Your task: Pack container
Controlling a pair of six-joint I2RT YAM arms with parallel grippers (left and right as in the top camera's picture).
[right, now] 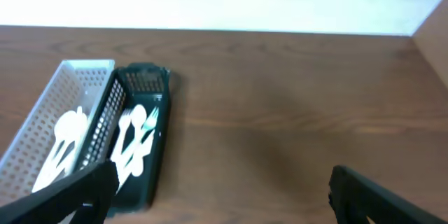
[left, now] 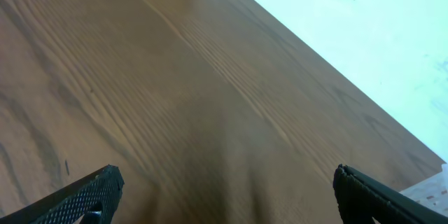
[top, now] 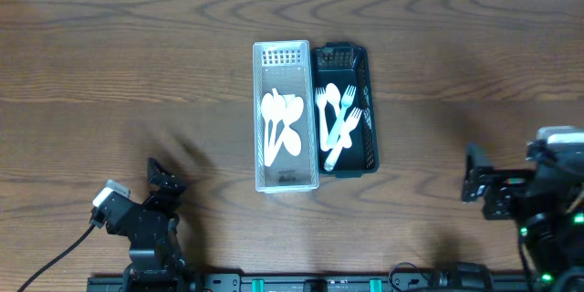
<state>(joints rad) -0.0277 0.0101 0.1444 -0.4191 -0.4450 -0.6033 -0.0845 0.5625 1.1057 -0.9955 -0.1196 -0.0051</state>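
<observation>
see left gripper [left: 227, 190] and right gripper [right: 222, 190] spread wide; spoons [top: 281, 126] in white basket [top: 278, 55], forks [top: 338, 119] in black basket [top: 340, 56].

Both arms are at the near side, well apart: left arm [top: 146, 230] at my left, right arm [top: 547, 196] at my far right. Left gripper [left: 224, 190] has its jaws spread wide, tilted forward. Right gripper [right: 220, 190] is equally wide, pointing forward.
</observation>
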